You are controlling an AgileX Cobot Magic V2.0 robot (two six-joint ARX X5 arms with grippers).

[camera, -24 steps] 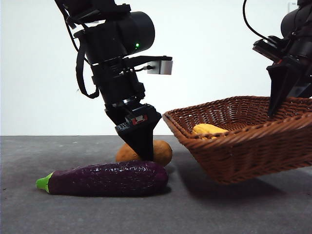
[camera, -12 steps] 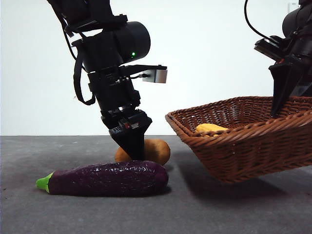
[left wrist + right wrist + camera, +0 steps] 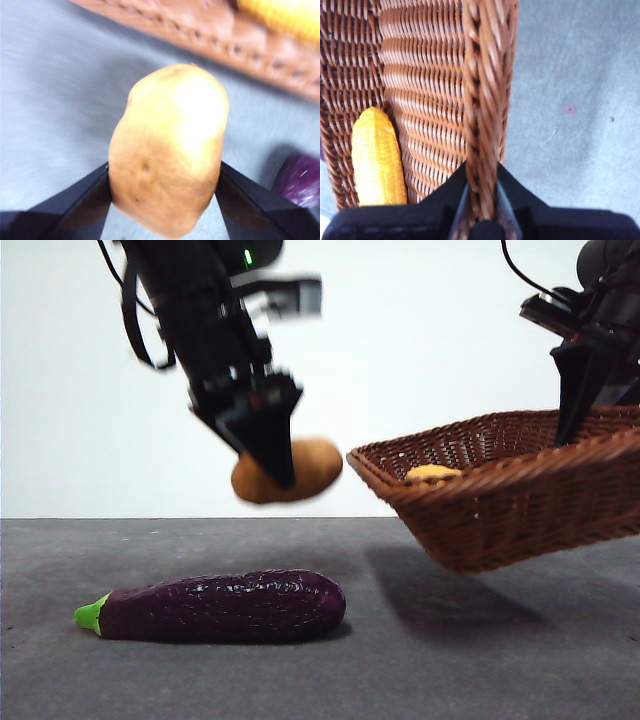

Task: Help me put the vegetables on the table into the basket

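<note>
My left gripper is shut on the orange-brown potato, which hangs in the air above the table, just left of the basket. The purple eggplant lies on the table below it; its end shows in the left wrist view. My right gripper is shut on the braided rim of the brown wicker basket, holding it tilted off the table. The yellow corn lies inside the basket.
The dark grey table stretches across the front, with a white wall behind. The basket's shadow falls on the table beneath it.
The left gripper has risen off the table with the potato in it. The basket has been lifted a little higher. The eggplant has not moved.
</note>
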